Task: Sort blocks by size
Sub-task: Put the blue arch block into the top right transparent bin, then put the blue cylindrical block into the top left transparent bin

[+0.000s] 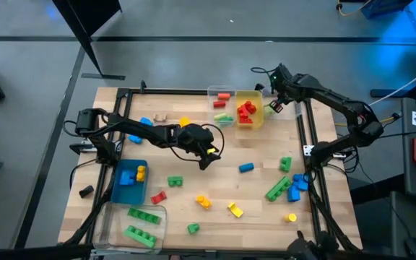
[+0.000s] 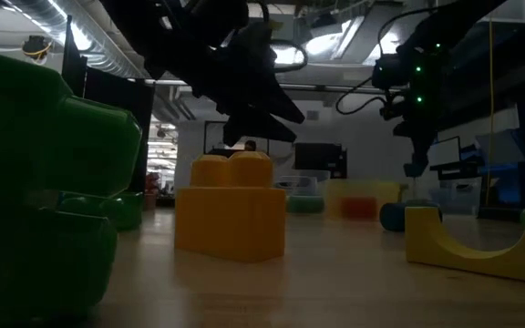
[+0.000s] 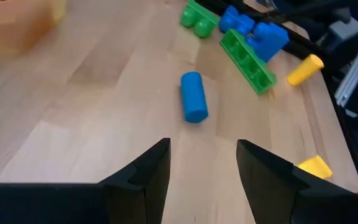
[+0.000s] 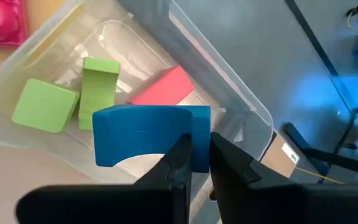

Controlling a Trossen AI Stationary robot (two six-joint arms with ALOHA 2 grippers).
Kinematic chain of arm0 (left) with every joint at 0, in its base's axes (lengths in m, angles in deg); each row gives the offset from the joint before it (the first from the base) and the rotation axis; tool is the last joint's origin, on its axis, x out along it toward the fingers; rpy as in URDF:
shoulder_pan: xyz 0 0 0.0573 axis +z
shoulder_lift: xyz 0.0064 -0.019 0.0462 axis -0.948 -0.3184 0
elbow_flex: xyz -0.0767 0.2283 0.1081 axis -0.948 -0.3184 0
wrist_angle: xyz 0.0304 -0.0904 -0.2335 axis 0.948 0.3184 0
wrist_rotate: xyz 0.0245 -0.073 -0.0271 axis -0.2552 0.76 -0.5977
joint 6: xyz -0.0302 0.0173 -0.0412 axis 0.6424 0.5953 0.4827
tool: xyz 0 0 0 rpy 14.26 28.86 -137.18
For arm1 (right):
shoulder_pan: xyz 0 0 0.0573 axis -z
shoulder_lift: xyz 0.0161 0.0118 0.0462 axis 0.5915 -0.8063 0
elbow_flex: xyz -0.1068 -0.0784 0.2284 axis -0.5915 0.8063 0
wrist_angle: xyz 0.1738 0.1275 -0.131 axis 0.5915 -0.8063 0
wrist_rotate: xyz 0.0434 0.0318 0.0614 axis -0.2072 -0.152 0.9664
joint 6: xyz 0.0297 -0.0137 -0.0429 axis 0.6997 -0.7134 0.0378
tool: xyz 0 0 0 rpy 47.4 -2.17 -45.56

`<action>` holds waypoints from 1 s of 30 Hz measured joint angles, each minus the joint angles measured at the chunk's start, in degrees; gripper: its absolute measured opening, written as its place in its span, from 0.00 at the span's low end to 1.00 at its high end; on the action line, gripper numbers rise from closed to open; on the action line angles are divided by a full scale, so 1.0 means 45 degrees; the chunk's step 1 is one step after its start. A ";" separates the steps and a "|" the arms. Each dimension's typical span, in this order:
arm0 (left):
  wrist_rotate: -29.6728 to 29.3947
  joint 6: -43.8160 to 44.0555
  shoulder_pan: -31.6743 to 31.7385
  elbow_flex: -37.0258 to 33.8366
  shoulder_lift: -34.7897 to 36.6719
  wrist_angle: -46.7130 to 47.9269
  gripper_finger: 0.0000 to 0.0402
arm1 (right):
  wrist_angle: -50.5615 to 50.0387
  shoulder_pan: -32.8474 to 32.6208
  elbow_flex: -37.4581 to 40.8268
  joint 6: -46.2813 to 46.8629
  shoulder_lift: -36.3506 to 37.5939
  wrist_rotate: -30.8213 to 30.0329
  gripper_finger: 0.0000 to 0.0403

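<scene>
at the table's far edge, toward its right corner, the right gripper [image 4: 199,163] hung over a clear bin [image 4: 229,102], its fingers pinched on a blue arched block [image 4: 143,138]. that bin held two green blocks [image 4: 45,104] and a red block [image 4: 163,87]. beside it stood a yellow bin [image 1: 259,101] with red blocks [image 1: 246,112] inside, both bins close to the table's back rail.

near table centre the left gripper [image 3: 202,163] hovered with its fingers apart and nothing between them, above bare wood. a blue cylinder block [image 3: 194,96] lay just ahead of it, untouched. open wood surrounded that cylinder; the crowded patch was by the right rail, where a long green bar [image 3: 247,60], blue blocks [image 3: 253,30] and a yellow peg [image 3: 304,70] sat close together.

on the left side a blue bin [image 1: 129,180] held blue and yellow pieces, and a clear bin at the near left corner [image 1: 137,224] held long green bars. loose blocks lay scattered along the near edge.

low view: a green block [image 2: 44,182] filled the left of the frame, cut off; a yellow block [image 2: 231,208] stood nearer centre and a yellow arch [image 2: 477,241] at the right edge. both arms read only as dark shapes there, fingers not distinguishable.
</scene>
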 joint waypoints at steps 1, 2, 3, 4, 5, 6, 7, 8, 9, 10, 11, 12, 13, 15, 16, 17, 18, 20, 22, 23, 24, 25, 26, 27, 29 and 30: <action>-0.0001 -0.0115 -0.0108 0.0000 0.0000 -0.0005 0.42 | 0.0000 0.0074 0.0000 0.0000 0.0000 0.0005 0.13; -0.0005 -0.0269 -0.0222 -0.0002 0.0000 -0.0005 0.42 | 0.0000 0.0070 0.0000 0.0004 0.0000 0.0005 0.14; -0.0012 -0.0373 -0.0347 -0.0005 0.0000 -0.0005 0.42 | -0.0005 0.0070 0.0000 0.0000 0.0000 -0.0002 0.16; -0.0010 -0.0541 -0.0484 -0.0005 0.0000 -0.0005 0.42 | -0.0005 0.0068 0.0000 0.0002 0.0000 -0.0013 0.18; -0.0010 -0.0636 -0.0622 -0.0004 0.0000 -0.0009 0.42 | -0.0005 0.0061 0.0000 0.0000 0.0000 -0.0031 0.21; -0.0006 -0.0746 -0.0749 -0.0002 0.0000 -0.0016 0.42 | -0.0005 0.0044 0.0000 0.0000 0.0000 -0.0077 0.24; -0.0005 -0.0874 -0.0885 -0.0003 0.0000 -0.0027 0.42 | -0.0004 0.0036 0.0000 0.0000 0.0000 -0.0092 0.27; -0.0002 -0.0933 -0.0999 -0.0003 0.0000 -0.0029 0.42 | 0.0000 0.0036 0.0000 0.0000 0.0000 -0.0092 0.30; 0.0000 -0.0963 -0.1100 -0.0003 0.0000 -0.0036 0.42 | 0.0000 0.0036 0.0000 0.0000 0.0000 -0.0092 0.34; -0.0005 -0.0975 -0.1192 -0.0004 0.0000 -0.0050 0.42 | -0.0005 0.0032 0.0000 0.0000 0.0000 -0.0092 0.37; -0.0006 -0.0969 -0.1277 -0.0001 0.0000 -0.0053 0.42 | -0.0024 0.0032 0.0000 0.0000 0.0000 -0.0090 0.39; -0.0010 -0.0950 -0.1345 0.0000 0.0000 -0.0053 0.42 | -0.0059 0.0035 0.0000 0.0000 0.0000 -0.0095 0.42; -0.0028 -0.0950 -0.1410 0.0000 0.0000 -0.0053 0.42 | -0.0114 0.0035 0.0000 0.0000 0.0000 -0.0102 0.44; -0.0157 -0.0941 -0.1505 -0.0003 0.0000 -0.0053 0.42 | -0.0184 0.0032 0.0000 -0.0009 0.0000 -0.0102 0.48; -0.0225 -0.0941 -0.1548 0.0000 0.0000 -0.0053 0.42 | -0.0232 0.0032 0.0000 -0.0078 0.0000 -0.0102 0.49; -0.0265 -0.0941 -0.1565 -0.0004 0.0000 -0.0051 0.42 | -0.0359 0.0032 0.0000 -0.0277 0.0010 -0.0102 0.50; -0.0278 -0.0936 -0.1568 -0.0004 0.0000 -0.0049 0.42 | -0.0555 0.0026 0.0000 -0.0537 0.0016 -0.0102 0.50; -0.0295 -0.0936 -0.1554 -0.0005 0.0000 -0.0049 0.42 | -0.1017 0.0004 0.0000 -0.1026 0.0138 -0.0102 0.51; -0.0361 -0.0936 -0.1520 -0.0004 0.0000 -0.0049 0.42 | -0.1579 -0.0193 0.0000 -0.1235 0.0324 -0.0112 0.51; -0.0435 -0.0941 -0.1499 -0.0003 0.0000 -0.0044 0.42 | -0.1881 -0.0318 0.0000 -0.1243 0.0451 -0.0107 0.51; -0.0485 -0.0974 -0.1459 -0.0003 0.0000 -0.0044 0.42 | -0.2133 -0.0461 0.0000 -0.1243 0.0608 -0.0073 0.51; -0.0498 -0.1024 -0.1441 0.0000 0.0000 -0.0044 0.42 | -0.2367 -0.0641 0.0000 -0.1243 0.0795 0.0025 0.51; -0.0512 -0.1099 -0.1383 -0.0001 0.0000 -0.0044 0.42 | -0.2616 -0.0875 0.0000 -0.1248 0.0996 0.0137 0.51; -0.0545 -0.1188 -0.1347 -0.0005 0.0000 -0.0042 0.42 | -0.2813 -0.1144 0.0000 -0.1248 0.1176 0.0302 0.51; -0.0648 -0.1221 -0.1255 -0.0002 0.0000 -0.0042 0.42 | -0.3039 -0.1751 0.0000 -0.1255 0.1546 0.0909 0.51; -0.0698 -0.1222 -0.1192 -0.0001 0.0000 -0.0040 0.42 | -0.3119 -0.2082 0.0000 -0.1253 0.1759 0.1299 0.51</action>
